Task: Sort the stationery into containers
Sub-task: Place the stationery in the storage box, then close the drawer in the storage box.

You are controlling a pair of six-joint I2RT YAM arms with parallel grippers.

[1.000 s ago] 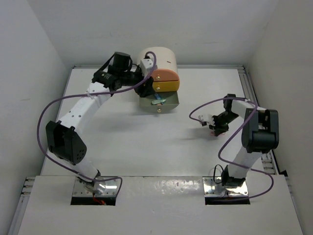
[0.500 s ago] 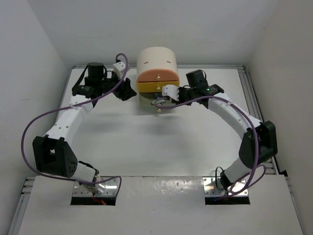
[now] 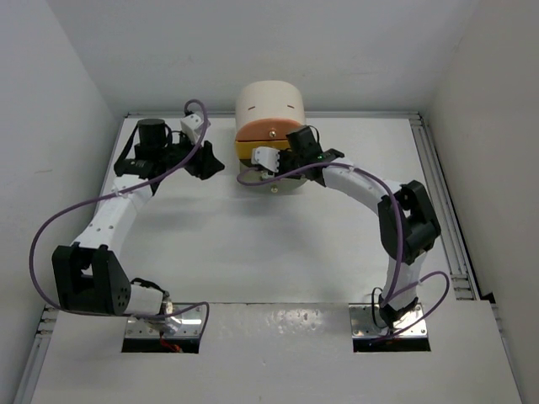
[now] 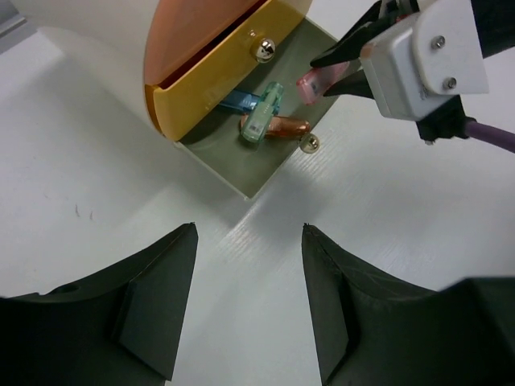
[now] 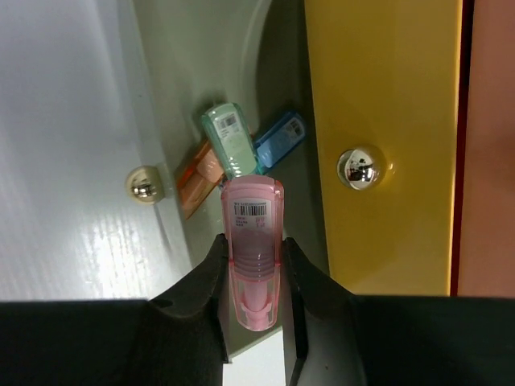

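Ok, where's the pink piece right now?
Right wrist view: the pink piece is clamped in the right hand over the open grey-green drawer, near the green piece.

The cabinet (image 3: 269, 101) stands at the far middle of the worktop (image 3: 253, 244). Its bottom drawer (image 5: 201, 64) is drawn out toward the arms, further than the middle drawer (image 5: 378, 96) above it. Three capsule pieces (image 5: 229, 141) lie inside it, crossed and touching. The right pincer (image 5: 253, 245) clasps a fourth capsule piece (image 5: 253, 225) just above them. The left pincer (image 4: 249, 227), gaping, sits left of the cabinet, apart
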